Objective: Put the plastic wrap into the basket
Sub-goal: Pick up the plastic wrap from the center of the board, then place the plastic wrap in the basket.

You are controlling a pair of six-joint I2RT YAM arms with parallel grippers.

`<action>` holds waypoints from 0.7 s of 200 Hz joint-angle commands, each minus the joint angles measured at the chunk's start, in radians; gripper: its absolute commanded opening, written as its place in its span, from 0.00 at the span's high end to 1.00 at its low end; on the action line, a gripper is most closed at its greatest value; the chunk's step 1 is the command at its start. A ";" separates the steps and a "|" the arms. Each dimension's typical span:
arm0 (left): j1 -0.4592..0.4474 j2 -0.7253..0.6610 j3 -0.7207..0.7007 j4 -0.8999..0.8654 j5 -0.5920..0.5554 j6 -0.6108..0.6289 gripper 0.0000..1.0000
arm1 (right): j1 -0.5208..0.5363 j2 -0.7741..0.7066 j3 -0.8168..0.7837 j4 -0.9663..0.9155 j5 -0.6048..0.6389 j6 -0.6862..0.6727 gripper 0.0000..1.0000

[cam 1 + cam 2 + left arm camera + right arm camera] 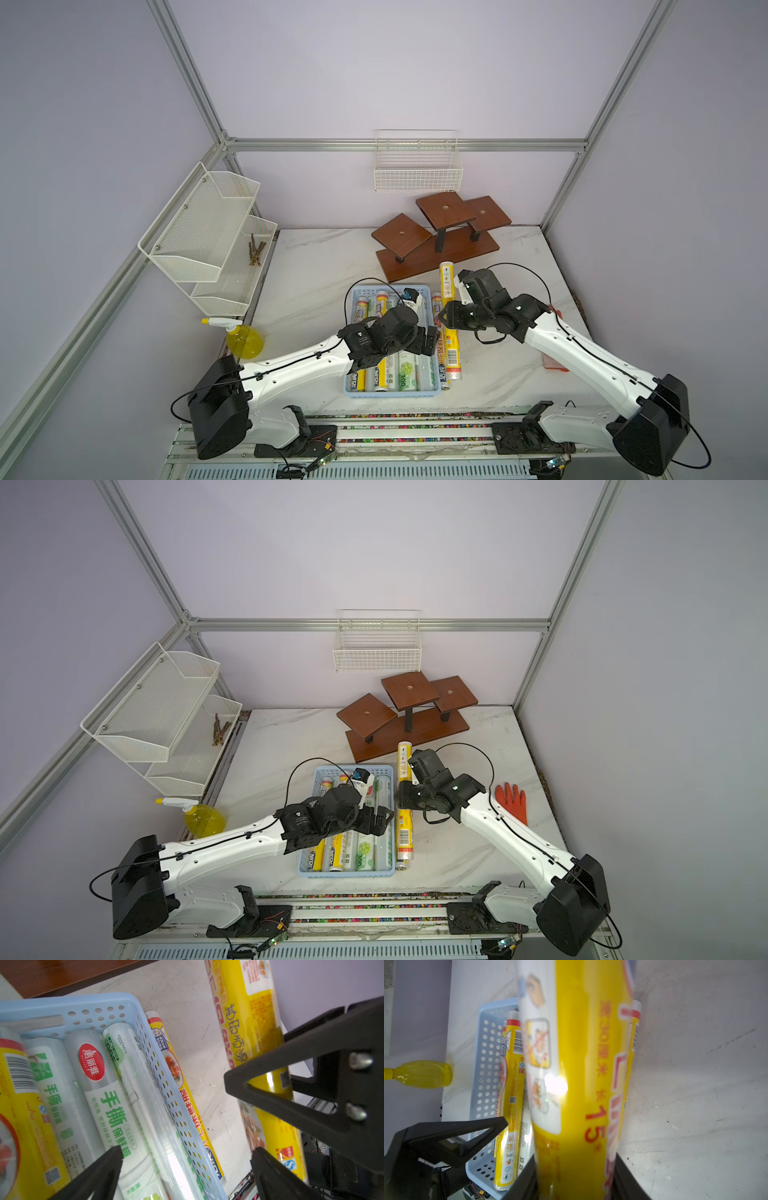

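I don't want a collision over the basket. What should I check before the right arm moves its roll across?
1. Right tool shut on the yellow roll: ok.
2. Roll lined up with the basket's long side: ok.
3. Left tool out of the way: not ok, open over the basket's edge.
4. Bare floor left in the basket: not ok, rolls inside fill it.
5. Roll high enough to clear the wall: cannot tell.

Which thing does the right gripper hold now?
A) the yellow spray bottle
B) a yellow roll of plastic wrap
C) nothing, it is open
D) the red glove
B: in a top view the right gripper is shut around the yellow roll, just outside the basket.
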 commanded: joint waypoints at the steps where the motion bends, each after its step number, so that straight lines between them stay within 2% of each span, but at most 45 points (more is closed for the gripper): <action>1: -0.003 -0.071 -0.022 0.014 -0.088 0.014 0.00 | 0.028 0.005 0.015 0.108 -0.023 0.063 0.63; 49: -0.001 -0.192 -0.091 -0.059 -0.205 -0.013 0.00 | 0.085 0.042 -0.030 0.281 -0.077 0.183 0.63; 105: 0.006 -0.350 -0.174 -0.112 -0.288 -0.018 0.00 | 0.127 0.138 -0.022 0.369 -0.113 0.227 0.63; 140: 0.012 -0.399 -0.197 -0.128 -0.311 -0.022 0.00 | 0.138 0.168 -0.024 0.382 -0.118 0.233 0.63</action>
